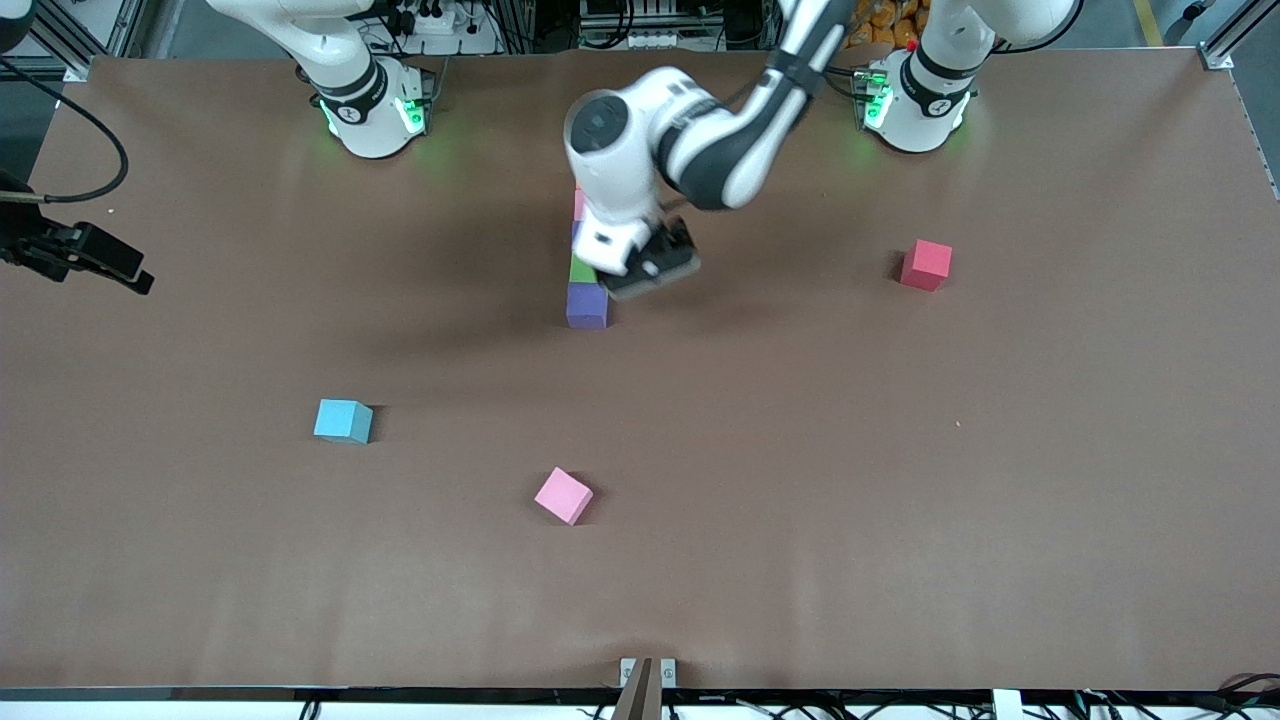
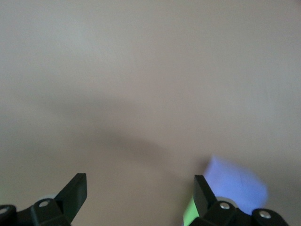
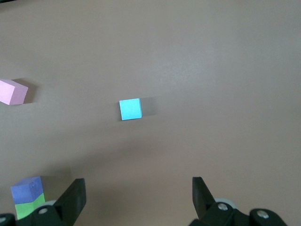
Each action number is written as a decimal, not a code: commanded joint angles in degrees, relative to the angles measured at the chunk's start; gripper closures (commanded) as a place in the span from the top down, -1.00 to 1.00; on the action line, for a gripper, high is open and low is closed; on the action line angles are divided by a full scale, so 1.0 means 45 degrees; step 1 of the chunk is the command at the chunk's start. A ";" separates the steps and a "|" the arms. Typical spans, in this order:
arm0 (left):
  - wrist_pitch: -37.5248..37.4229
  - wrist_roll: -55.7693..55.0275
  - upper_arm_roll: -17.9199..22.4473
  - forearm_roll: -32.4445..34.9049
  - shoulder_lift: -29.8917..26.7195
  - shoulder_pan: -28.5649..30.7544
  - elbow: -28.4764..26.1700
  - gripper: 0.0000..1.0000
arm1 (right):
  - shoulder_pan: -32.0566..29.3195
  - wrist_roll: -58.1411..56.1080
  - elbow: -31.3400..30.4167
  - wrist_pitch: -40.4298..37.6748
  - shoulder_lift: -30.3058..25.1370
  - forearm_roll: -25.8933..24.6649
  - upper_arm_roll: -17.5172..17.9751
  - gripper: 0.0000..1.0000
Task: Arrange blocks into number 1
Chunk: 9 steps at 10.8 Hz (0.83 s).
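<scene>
Purple foam cube (image 1: 587, 305) ends the block column on the brown counter (image 1: 800, 500).
Left pincer (image 1: 650, 270) over it, spread, empty; right pincer (image 3: 138, 197) spread, waiting.

1. You've got a plain brown bench (image 1: 900, 520) carrying everything.
2. Mid-bench, up toward the robot bases, there's a line of blocks sitting edge to edge: a purple block (image 1: 587, 305) at the end nearest the front camera, then a green block (image 1: 580, 268); the rest is mostly hidden.
3. A pink cube (image 1: 563, 495) sits alone nearer the camera.
4. The cyan cube (image 1: 343, 420) sits toward the right arm's end.
5. The red cube (image 1: 926, 264) sits toward the left arm's end.
</scene>
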 commanded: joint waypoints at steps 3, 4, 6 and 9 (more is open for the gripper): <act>-0.0260 0.2654 0.3040 -0.0080 -0.0690 0.0780 0.0320 1.00 | -0.0112 0.0012 0.0210 0.0010 0.0059 -0.0096 0.0045 1.00; -0.0338 0.3338 0.3004 -0.0081 -0.1041 0.1811 0.0320 1.00 | -0.0113 0.0012 0.0229 0.0010 0.0020 -0.0095 0.0084 1.00; -0.0339 0.4589 0.2984 -0.0294 -0.1162 0.3338 0.0378 1.00 | -0.0151 -0.0357 0.0229 -0.0107 -0.0058 -0.0134 0.0143 1.00; -0.0339 0.6601 0.2985 -0.0374 -0.1142 0.4845 0.0418 1.00 | -0.0171 -0.0964 0.0229 -0.0165 -0.0058 -0.0173 0.0084 1.00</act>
